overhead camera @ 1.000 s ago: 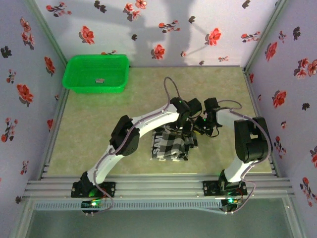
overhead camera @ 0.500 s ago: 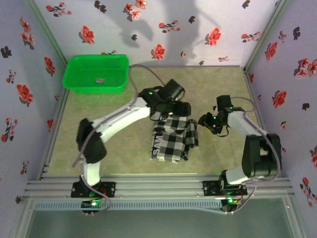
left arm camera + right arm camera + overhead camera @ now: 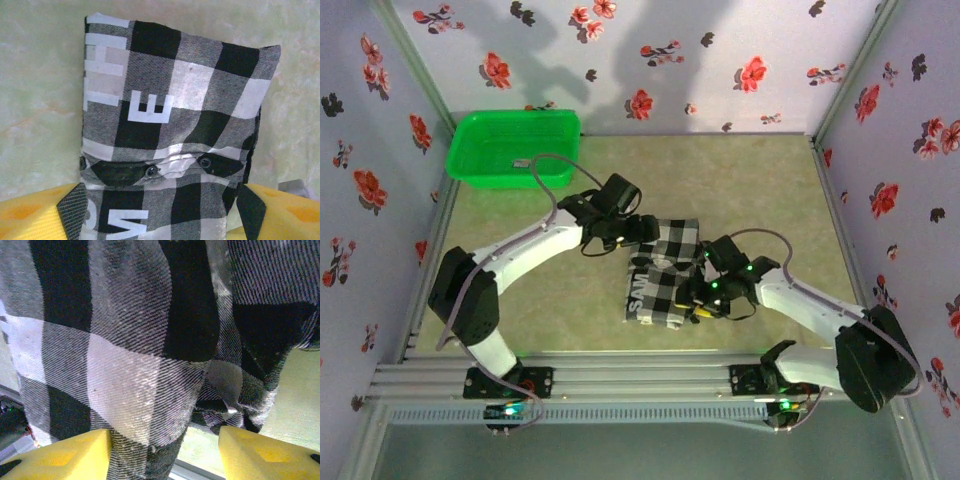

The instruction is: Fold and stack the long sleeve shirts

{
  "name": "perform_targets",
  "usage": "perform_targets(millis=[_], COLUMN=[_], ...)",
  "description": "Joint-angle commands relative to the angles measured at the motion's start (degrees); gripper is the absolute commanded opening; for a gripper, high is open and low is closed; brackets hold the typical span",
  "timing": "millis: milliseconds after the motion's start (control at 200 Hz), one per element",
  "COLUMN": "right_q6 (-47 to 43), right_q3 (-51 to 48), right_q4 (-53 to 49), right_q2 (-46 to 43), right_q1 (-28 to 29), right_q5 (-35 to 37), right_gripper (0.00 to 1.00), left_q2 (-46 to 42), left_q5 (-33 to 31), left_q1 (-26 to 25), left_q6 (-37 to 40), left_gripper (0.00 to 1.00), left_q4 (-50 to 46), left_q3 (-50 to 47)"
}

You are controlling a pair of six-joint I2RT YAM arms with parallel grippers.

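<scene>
Shirt point(image 3: 175, 115) soft woven cloth; basket point(image 3: 515, 148) glossy plastic

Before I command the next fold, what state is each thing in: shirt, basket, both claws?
shirt: folded into a compact rectangle, lettering up.
green basket: upright, at the far left.
left claw: open, at the shirt's far end.
right claw: open, at the shirt's right edge.

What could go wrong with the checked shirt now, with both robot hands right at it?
The right gripper stands open with cloth of the folded checked shirt between its jaws, so lifting away might snag it and undo the fold. In the right wrist view the cloth near the jaws looks bunched, not flat, so that side may slump open.
</scene>
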Motion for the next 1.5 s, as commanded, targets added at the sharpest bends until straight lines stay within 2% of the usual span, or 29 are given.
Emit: perform_targets(millis=[0, 105, 220, 270, 315, 485, 650, 935, 1120, 1240, 1400, 1495], right_q6=[3.79, 2.63, 0.03, -1.80, -3.48, -8.36, -11.23, -11.94, -13.14, -13.24, -14.57, -14.65], right_q3=[0.96, 2.93, 5.49, 7.89, 9.99, 14.16, 13.04, 8.23, 8.24, 10.31, 16.52, 20.62], right_q4=[5.75, 4.89, -0.34, -4.13, -6.99, -13.09, -14.59, -9.31, -6.86, -6.95, -13.24, -16.84], right_q2=[1.25, 3.49, 4.75, 4.74, 4.70, 5.41, 6.73, 9.04, 12.11, 11.85, 7.12, 4.04], right_q1=[1.69, 3.06, 2.99, 2.81, 2.54, 0.48, -1.28, -4.10, -6.72, -8.39, -9.45, -11.10], right_q5=[-0.01, 0.09, 3.15, 5.12, 6.38, 8.39, 9.73, 10.88, 14.82, 16.84, 18.03, 18.71], right_gripper=[0.59, 0.52, 0.23, 0.15, 0.12, 0.11, 0.11, 0.11, 0.17, 0.31, 0.52, 0.59], left_q2=[1.36, 2.20, 3.97, 4.87, 5.57, 8.06, 10.44, 12.23, 10.95, 9.91, 4.71, 0.98], left_q5=[1.43, 1.49, 1.41, 1.45, 1.19, 0.62, -0.06, -0.17, -0.17, 0.00, 0.09, 0.00], left_q1=[-0.09, -0.73, -1.91, -2.66, -3.36, -5.63, -7.00, -8.37, -8.55, -8.55, -8.55, -8.74], left_q6=[-2.13, -3.66, -4.06, -4.05, -4.32, -6.75, -7.64, -7.89, -8.22, -8.87, -9.63, -9.44], left_gripper=[0.81, 0.81, 0.81, 0.81, 0.81, 0.81, 0.81, 0.81, 0.81, 0.81, 0.82, 0.83], left_q4=[6.37, 8.69, 9.56, 9.57, 9.68, 11.11, 12.04, 13.69, 15.39, 16.05, 15.94, 13.34], left_q3=[-1.84, -3.20, -2.76, -2.33, -2.07, -2.74, -2.81, -3.16, -4.94, -6.00, -7.51, -7.29])
